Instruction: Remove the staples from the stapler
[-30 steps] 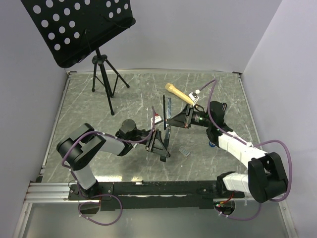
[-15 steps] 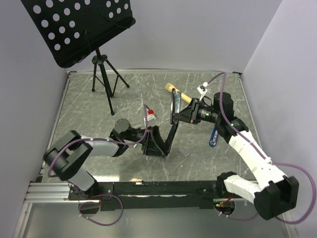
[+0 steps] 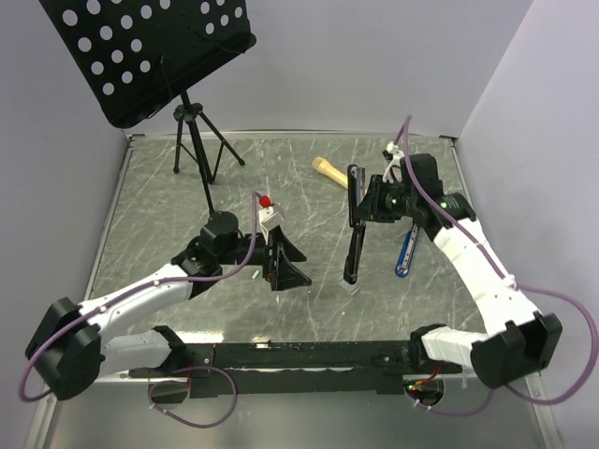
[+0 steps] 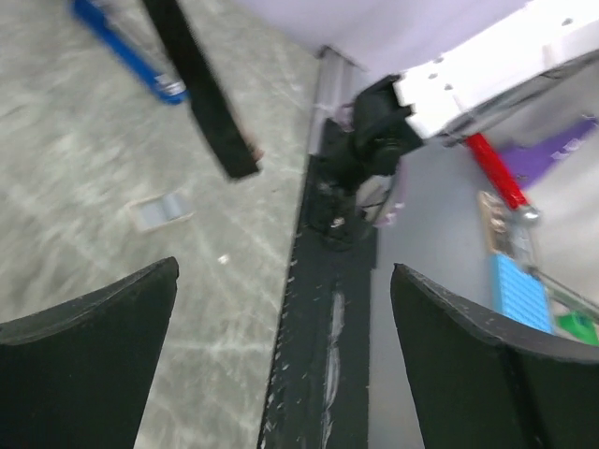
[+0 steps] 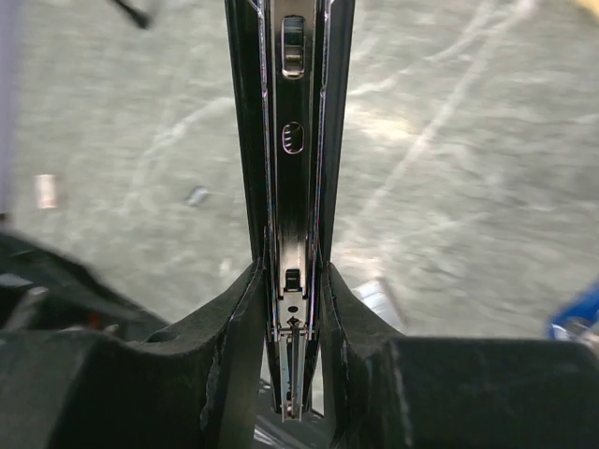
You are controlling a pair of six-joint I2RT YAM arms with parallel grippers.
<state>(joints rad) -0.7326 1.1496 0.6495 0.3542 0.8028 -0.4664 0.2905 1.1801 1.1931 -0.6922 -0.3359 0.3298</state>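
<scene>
Right of bench [image 3: 168,215] centre: right jaws clamped on stapler [image 3: 352,248], staples [image 3: 352,289] lying beneath; left jaws apart, empty. Unload looks done; next, lower and release.

Right of centre: stapler [image 3: 353,245], staples [image 3: 353,289] at its near end; blue tool just right; handle [image 3: 328,169] behind; stand [image 3: 192,140] back-left.

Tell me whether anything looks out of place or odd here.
The stapler hangs unfolded from the shut right gripper, one long arm pointing down toward the table. A loose strip of staples lies on the table beside its lower end. The left gripper is open and empty. Nothing looks spilled or broken.
</scene>
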